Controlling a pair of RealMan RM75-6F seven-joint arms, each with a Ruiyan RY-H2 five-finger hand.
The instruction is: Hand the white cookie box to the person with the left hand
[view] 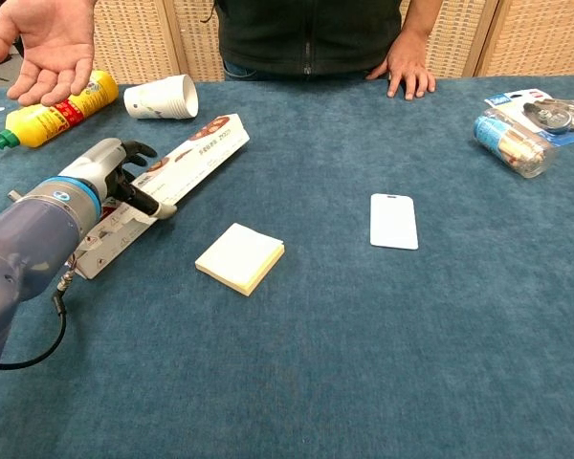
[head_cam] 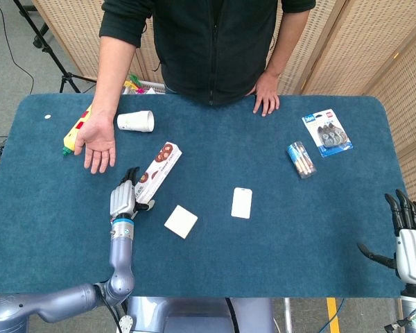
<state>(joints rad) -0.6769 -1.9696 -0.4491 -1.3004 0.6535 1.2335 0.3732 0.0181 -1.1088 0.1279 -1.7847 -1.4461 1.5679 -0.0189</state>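
The long white cookie box [head_cam: 161, 168] [view: 199, 151] lies flat on the blue table, angled from near left to far right. My left hand [head_cam: 125, 198] [view: 111, 174] sits over the box's near end, fingers stretched along its far side and the thumb lying across its top; the box stays on the table. The person's open palm [head_cam: 99, 142] [view: 48, 43] waits just beyond, at the far left. My right hand [head_cam: 408, 239] hangs at the table's near right edge, fingers spread, holding nothing.
A yellow bottle [head_cam: 75, 132] [view: 53, 115] and a tipped paper cup [head_cam: 136, 121] [view: 161, 98] lie by the person's palm. A sticky-note pad [head_cam: 181, 221] [view: 240, 257] and a white card [head_cam: 241, 202] [view: 394, 221] sit mid-table. A plastic tube pack [head_cam: 301, 159] and a blue blister pack [head_cam: 327, 133] lie far right.
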